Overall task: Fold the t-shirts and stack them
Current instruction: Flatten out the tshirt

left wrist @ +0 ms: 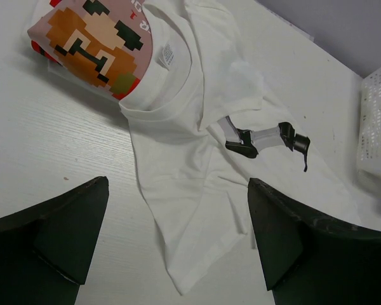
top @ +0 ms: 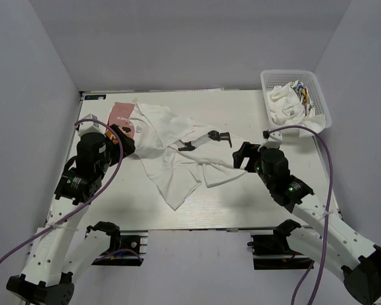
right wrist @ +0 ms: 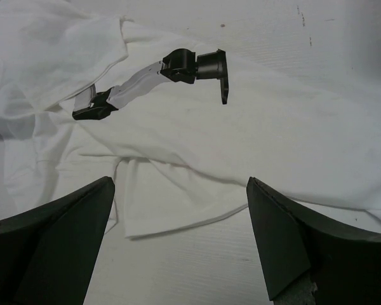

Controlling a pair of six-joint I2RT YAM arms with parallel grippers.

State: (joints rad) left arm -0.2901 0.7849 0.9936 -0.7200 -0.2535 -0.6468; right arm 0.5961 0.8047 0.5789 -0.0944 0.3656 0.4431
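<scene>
The large white t-shirt lies crumpled and spread across the middle of the table; it also shows in the left wrist view and the right wrist view. The pink t-shirt lies folded at the back left, its orange-brown pixel print up, with the white tee's collar lying partly over it. My left gripper is open and empty above the white tee's left part. My right gripper is open and empty above the tee's right hem.
A small black and grey robot-arm print shows on the white tee. A white lattice basket holding white and colourful cloth stands at the back right. Grey walls enclose the table.
</scene>
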